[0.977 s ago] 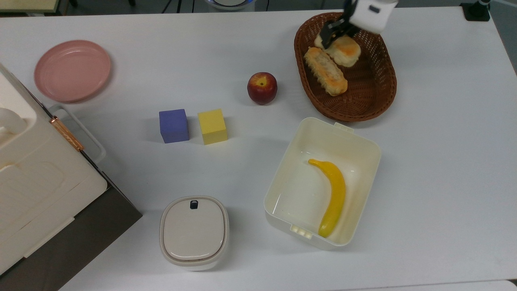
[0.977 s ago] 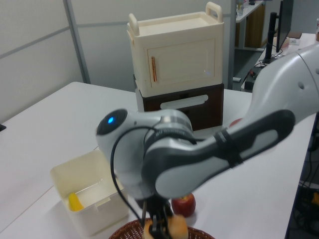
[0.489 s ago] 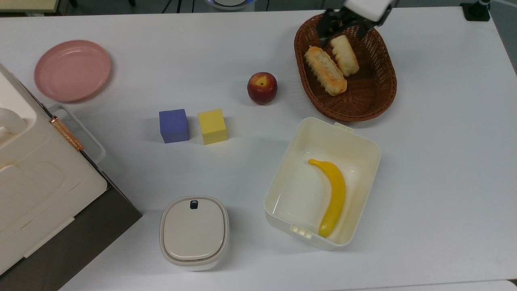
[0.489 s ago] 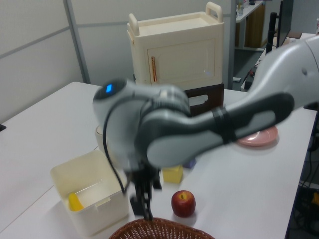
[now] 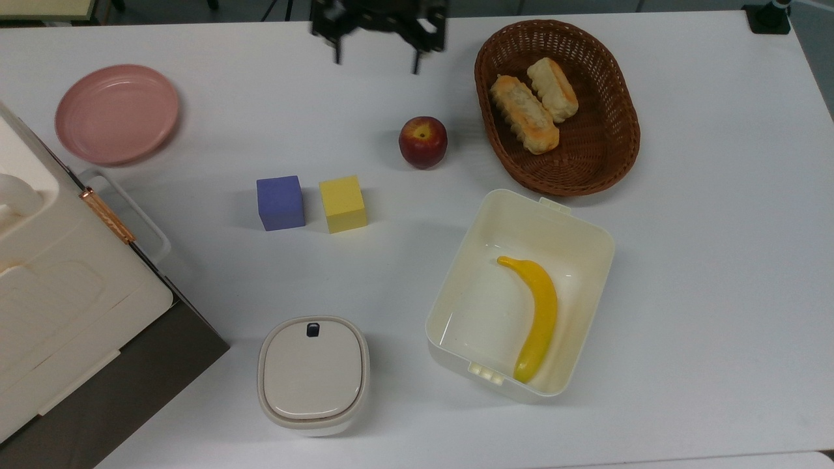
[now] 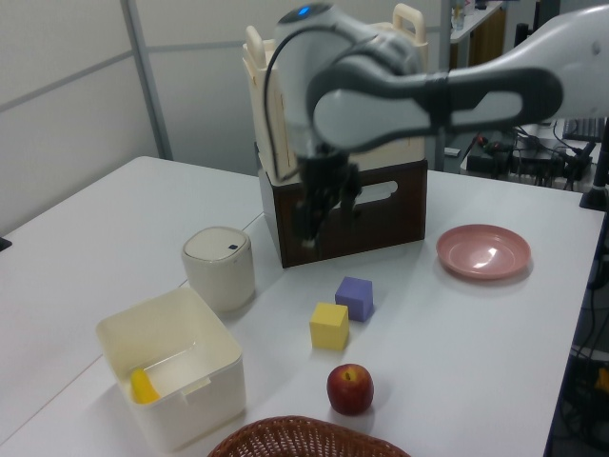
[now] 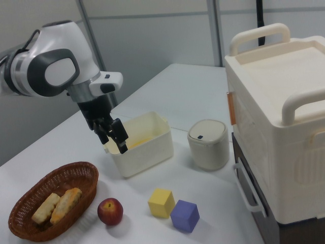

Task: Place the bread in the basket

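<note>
The bread [image 5: 553, 89] is lying inside the basket [image 5: 612, 153], near the top view's upper end, just beside the longer ridged loaf [image 5: 524, 122] and apparently touching it; the gripper [image 5: 376, 40] is hanging well apart from both, above the bare table [image 5: 717, 260], its fingers spread apart and holding nothing. By the look of it the bun is light and somewhat soft, with a smooth crust that could slip or dent; a hold across its short width at mid-length, with modest pressure, is judged the surest. The top view is showing both loaves in full, together with the banana [image 5: 537, 312] in the cream tub [image 5: 589, 225], the apple [image 5: 423, 141] and the pink plate [image 5: 116, 113]; the right view is showing the gripper [image 7: 116, 138] raised clear of the table in front of the tub, which the top view cannot convey; the left view is catching just the basket's near rim [image 6: 304, 433], its contents being cut off.
</note>
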